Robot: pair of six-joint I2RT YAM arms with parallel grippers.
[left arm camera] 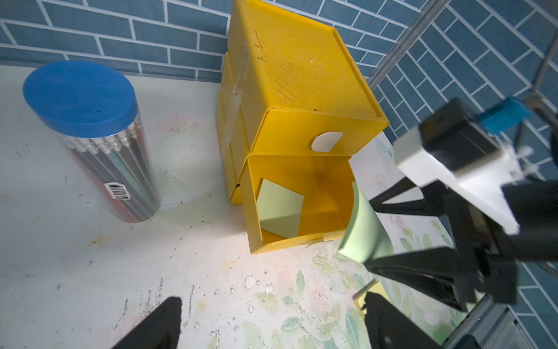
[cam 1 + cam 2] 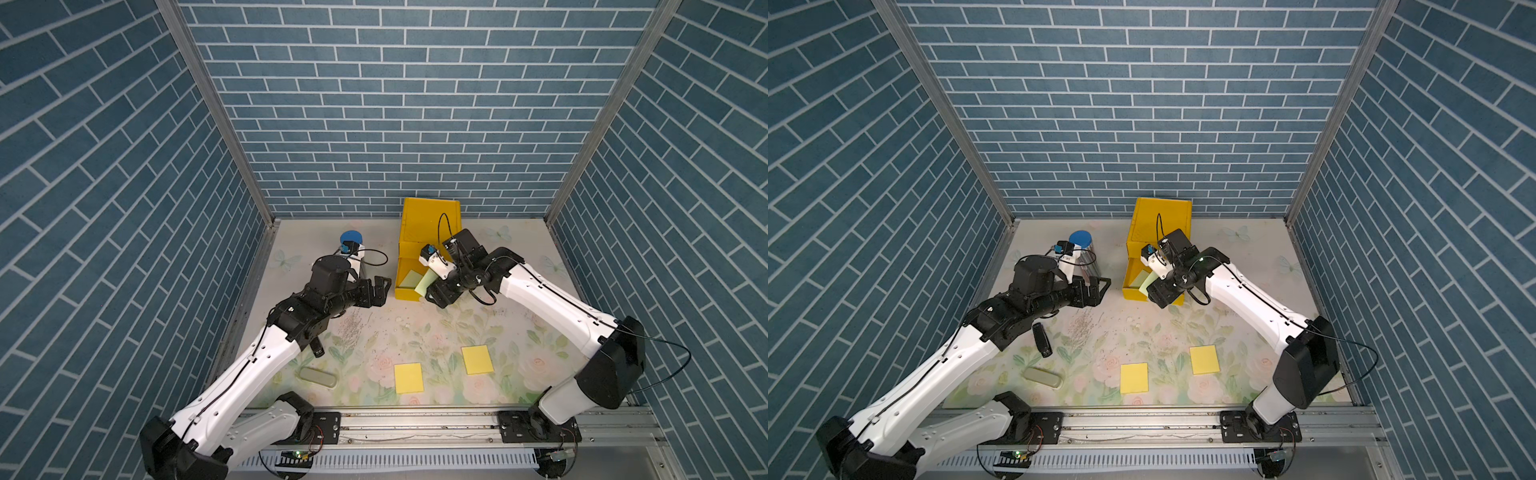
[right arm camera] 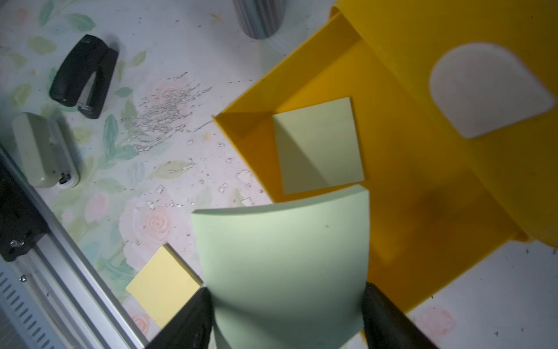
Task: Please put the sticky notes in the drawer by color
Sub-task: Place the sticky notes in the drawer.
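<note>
The yellow drawer [image 2: 430,224] cabinet stands at the back of the table, with a lower drawer [image 1: 323,193] pulled out. One light green sticky note [image 3: 317,145] lies flat inside it. My right gripper [image 3: 287,302] is shut on a second green sticky note [image 3: 283,256], which bows between the fingers and hangs over the open drawer's front right corner [image 2: 427,284]. Two yellow sticky notes [image 2: 409,377] [image 2: 477,359] lie near the table's front. My left gripper [image 1: 271,305] hovers open and empty just left of the open drawer [image 2: 380,291].
A clear cylinder with a blue lid [image 2: 351,241] stands left of the cabinet, behind the left arm. A black stapler [image 2: 1042,338] and a pale green stapler [image 2: 318,377] lie at the front left. Scuffs and worn spots are scattered mid-table. A metal rail [image 2: 415,424] runs along the front edge.
</note>
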